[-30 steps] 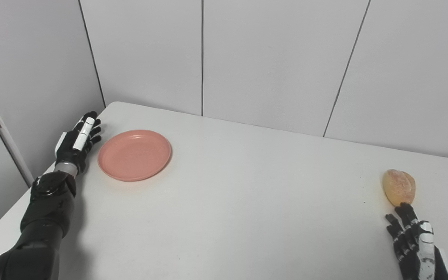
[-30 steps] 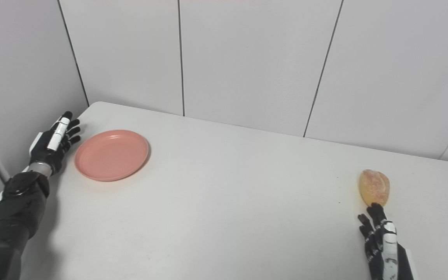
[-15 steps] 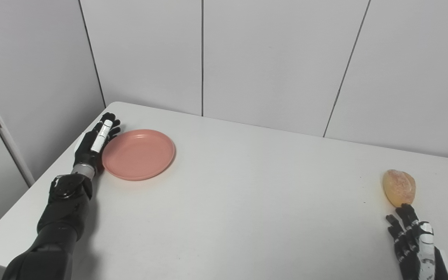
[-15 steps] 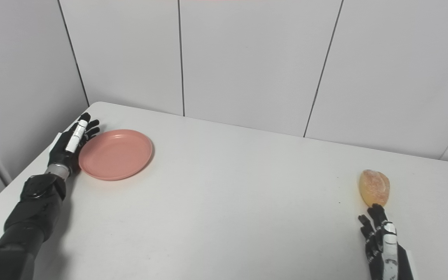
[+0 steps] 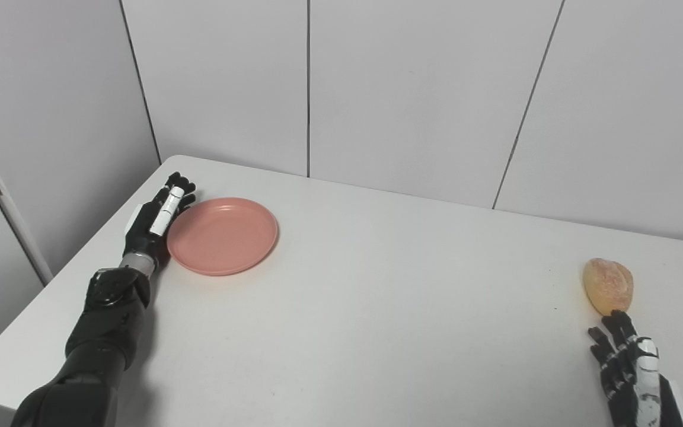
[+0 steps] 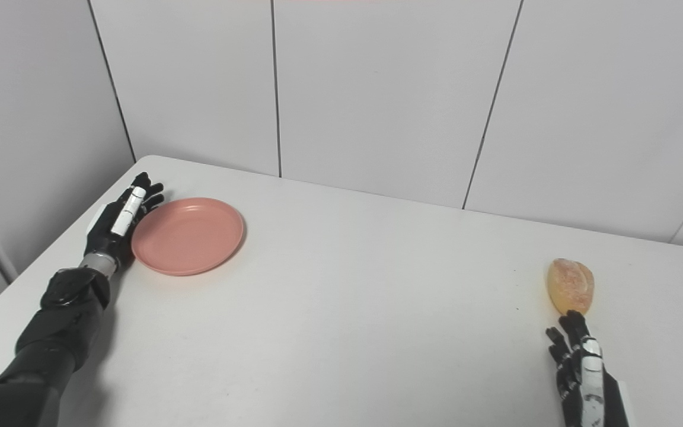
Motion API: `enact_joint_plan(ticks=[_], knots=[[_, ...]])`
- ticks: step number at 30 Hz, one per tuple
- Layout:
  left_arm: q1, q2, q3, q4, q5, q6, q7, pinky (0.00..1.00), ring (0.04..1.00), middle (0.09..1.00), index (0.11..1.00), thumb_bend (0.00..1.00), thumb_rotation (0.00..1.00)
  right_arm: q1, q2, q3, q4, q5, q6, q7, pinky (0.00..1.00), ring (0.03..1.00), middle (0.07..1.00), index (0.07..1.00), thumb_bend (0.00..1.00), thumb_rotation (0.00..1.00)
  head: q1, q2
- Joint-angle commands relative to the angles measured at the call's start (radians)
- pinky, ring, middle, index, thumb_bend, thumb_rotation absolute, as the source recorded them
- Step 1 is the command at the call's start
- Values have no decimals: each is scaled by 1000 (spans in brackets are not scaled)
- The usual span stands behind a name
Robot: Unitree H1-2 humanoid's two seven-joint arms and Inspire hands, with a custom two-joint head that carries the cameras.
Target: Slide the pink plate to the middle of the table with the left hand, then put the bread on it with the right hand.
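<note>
Pink plate [image 5: 222, 236] sitting near surface's [image 5: 341, 332] far-left corner, not yet centred; open left hand [image 5: 156, 216] pressing flat against its rim. Bread [image 5: 608, 286] waiting far right, untouched beyond open, empty right hand [image 5: 632, 367].

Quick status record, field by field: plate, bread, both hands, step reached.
plate: pink plate flat on the table, at its left part, short of the middle
bread: bread on the table near the right edge, not on the plate
left hand: left hand open, fingers straight, against the plate's left rim
right hand: right hand open, just in front of the bread, holding nothing
step: plate slide under way; bread not yet picked up
</note>
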Motion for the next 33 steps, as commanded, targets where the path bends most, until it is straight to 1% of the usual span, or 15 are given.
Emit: enact_joint_plan(ticks=[1,4,6,7,9,11,15,18,23,26,30,33], knots=[[-48,2,-9,-21,-2,-6,-38,912,908,892,951,791,711,3,7,6,-14,6,38,0,987,927,956,930,755,931,-1,1],[-48,-5,-14,-27,-3,-7,-46,912,906,894,944,793,708,5,7,11,-20,1,40,-1,995,929,958,933,749,941,-6,3],[-48,-11,-17,-33,-6,-9,-59,918,911,895,949,831,707,8,8,13,-25,-1,43,-4,996,931,958,933,749,943,-8,4],[-47,-14,-18,-37,-8,-10,-64,915,908,893,947,884,690,8,8,13,-27,-1,44,-5,998,930,955,929,750,937,-8,4],[-48,-22,-20,-41,-14,-11,-75,912,906,890,944,909,673,9,9,14,-30,-1,47,-8,996,929,955,930,744,941,-10,5],[-47,-32,-28,-48,-9,-11,-73,904,899,883,946,866,673,10,10,16,-32,-1,48,-9,993,928,955,931,742,940,-13,7],[-43,-54,-46,-75,2,2,-64,902,894,880,945,842,673,12,10,21,-38,-6,48,-11,994,927,957,936,741,947,-19,10],[-40,-68,-56,-95,2,15,-63,879,880,872,937,826,669,12,12,23,-42,-6,54,-16,989,920,955,935,747,949,-21,12],[-33,-100,-80,-140,0,47,-77,863,872,865,934,864,644,11,14,29,-42,-16,49,-21,980,914,945,924,753,942,-30,12],[-34,-116,-96,-147,9,50,-81,858,872,866,930,864,647,12,18,31,-46,-16,46,-22,977,915,947,929,746,939,-37,12],[-40,-133,-114,-148,24,48,-82,857,873,876,937,888,651,11,22,34,-46,-17,45,-23,976,919,947,930,741,936,-42,13],[-46,-151,-125,-136,29,42,-82,853,872,874,937,857,654,10,23,38,-44,-25,41,-24,971,913,941,926,745,940,-47,13]])
